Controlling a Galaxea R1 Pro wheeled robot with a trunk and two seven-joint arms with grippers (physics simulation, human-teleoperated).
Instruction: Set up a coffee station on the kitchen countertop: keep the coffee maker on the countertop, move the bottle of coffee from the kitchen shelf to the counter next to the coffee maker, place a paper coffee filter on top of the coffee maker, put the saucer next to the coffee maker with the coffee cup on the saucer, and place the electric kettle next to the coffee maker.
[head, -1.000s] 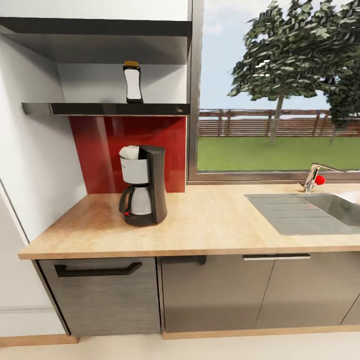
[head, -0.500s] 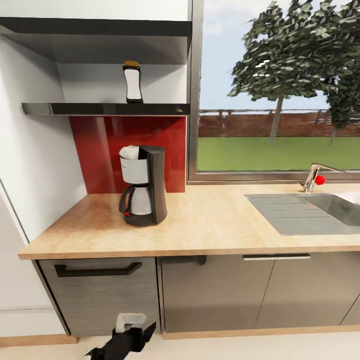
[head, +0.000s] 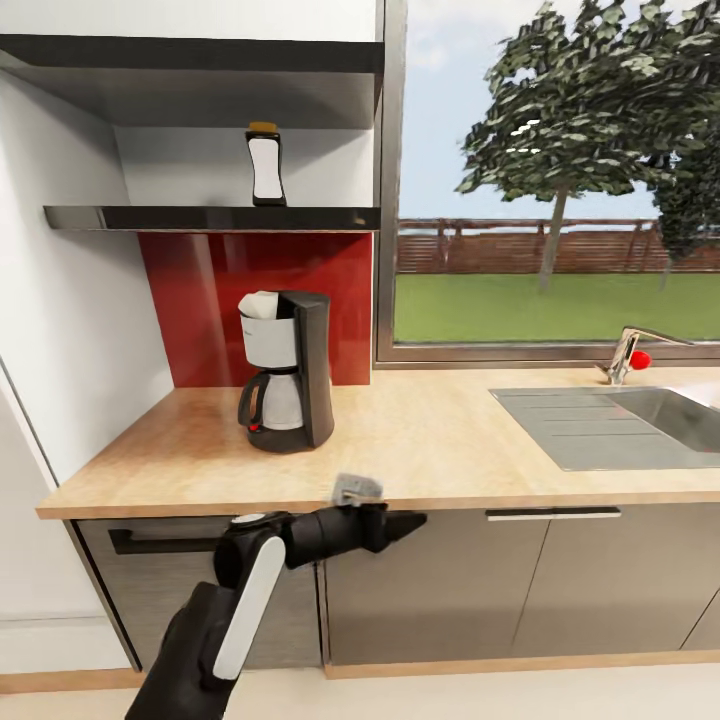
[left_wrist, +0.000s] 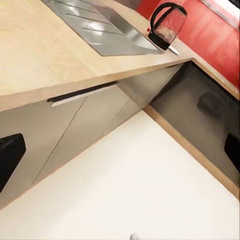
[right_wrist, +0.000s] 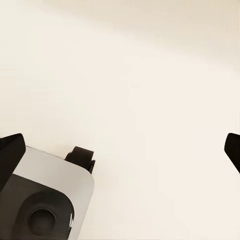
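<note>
The black coffee maker (head: 287, 385) stands on the light-wood countertop (head: 420, 450) against the red wall panel. A white paper coffee filter (head: 260, 304) sits on its top. The bottle of coffee (head: 266, 165) stands upright on the shelf above it. In the left wrist view the glass electric kettle (left_wrist: 167, 24) stands on the countertop (left_wrist: 35, 55) beyond the sink. My left gripper (head: 408, 521) (left_wrist: 120, 155) is open and empty, level with the counter's front edge. My right gripper (right_wrist: 120, 152) is open over the floor. The saucer and coffee cup are out of view.
A steel sink (head: 640, 420) with a tap (head: 628, 355) is set into the counter's right part, under a window. Grey cabinet fronts (head: 430, 585) run below the worktop. Part of my grey base (right_wrist: 45, 200) lies under the right gripper.
My left arm has risen from the bottom of the head view up to the counter's front edge. Nothing on the counter or shelf has moved.
</note>
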